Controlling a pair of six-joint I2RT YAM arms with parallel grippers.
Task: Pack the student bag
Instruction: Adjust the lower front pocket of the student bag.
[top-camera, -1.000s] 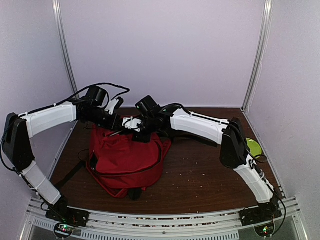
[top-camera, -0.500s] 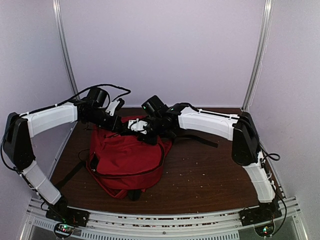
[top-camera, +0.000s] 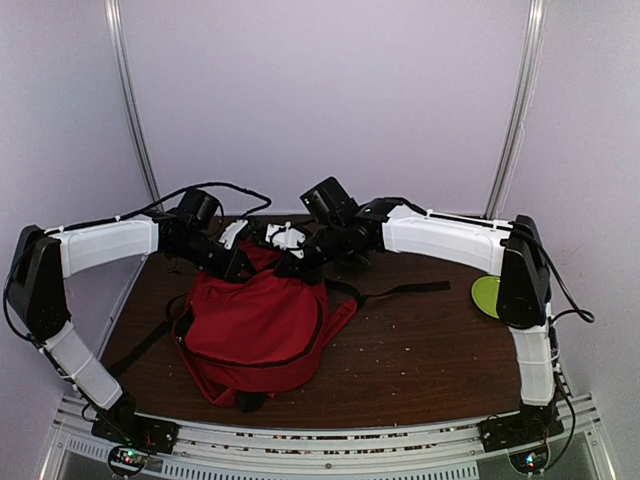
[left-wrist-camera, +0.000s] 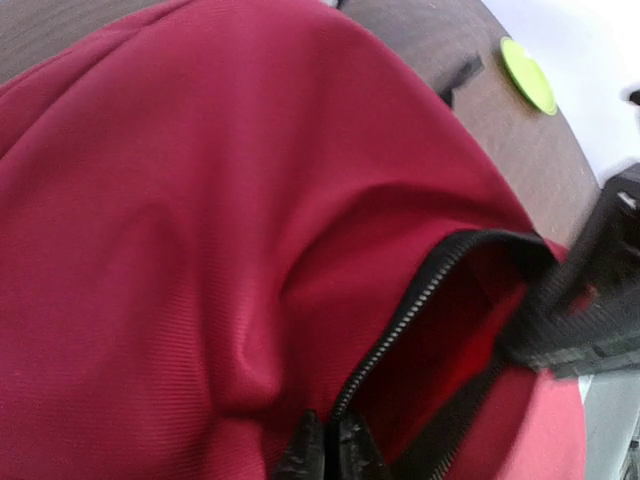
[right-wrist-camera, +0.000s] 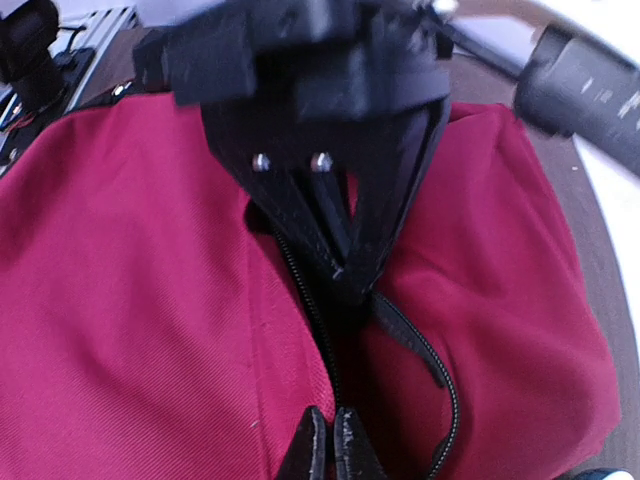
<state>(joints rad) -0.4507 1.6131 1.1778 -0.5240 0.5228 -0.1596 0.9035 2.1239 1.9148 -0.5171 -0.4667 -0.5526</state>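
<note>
So on the left, the left gripper (top-camera: 240, 262) is down at the top left corner of the student bag (top-camera: 255, 325). In its wrist cam the jaws look pressed together right on the zipper (left-wrist-camera: 400, 330) edge, so that's a pinch on the bag's opening.

The bag itself sits on the left-middle of the dark wooden table (top-camera: 420, 350). It's big, red and slouchy, its far end is pulled up between the two grippers and the zip is partly open along the top. You can see darker red inside, but I can't tell what's in there, if anything.

The right gripper (top-camera: 292, 262) is just beside the left one on the same top edge. Its jaws are closed too, with the zipper track running straight into the tips, so it's clamped on the bag as well.

Further right, a black strap (top-camera: 400, 293) trails flat across the wood. Past that there's a lime green disc (top-camera: 485, 296) by the right arm's elbow, well apart from the bag.
</note>
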